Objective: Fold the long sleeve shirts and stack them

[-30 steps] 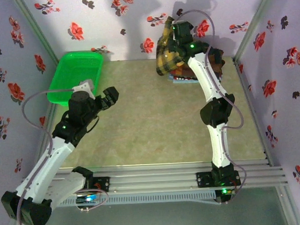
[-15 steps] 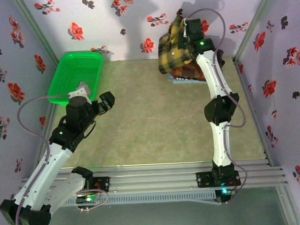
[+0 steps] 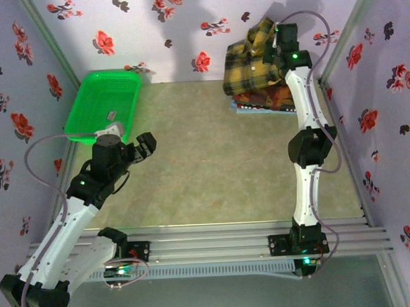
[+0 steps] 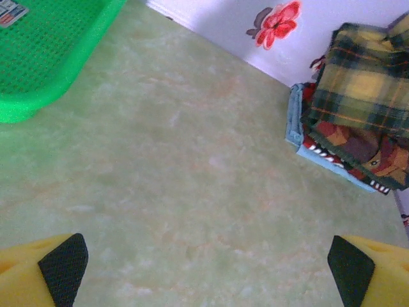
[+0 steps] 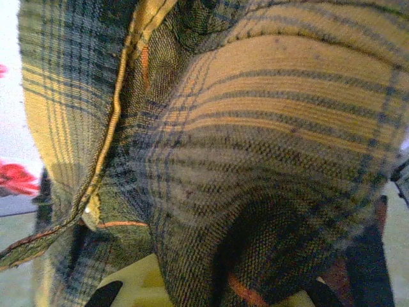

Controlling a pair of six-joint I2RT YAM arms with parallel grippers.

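Bright, even light casts soft shadows on the back wall (image 3: 153,20).

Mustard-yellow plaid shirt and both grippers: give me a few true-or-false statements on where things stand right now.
1. The right gripper holds the mustard-yellow plaid shirt raised at the back right. True.
2. The left gripper is shut on a shirt. False: it is open over bare table.
3. The green basket sits at the back right. False: it is at the back left.
4. Red-check shirts lie piled beneath the raised shirt. True.
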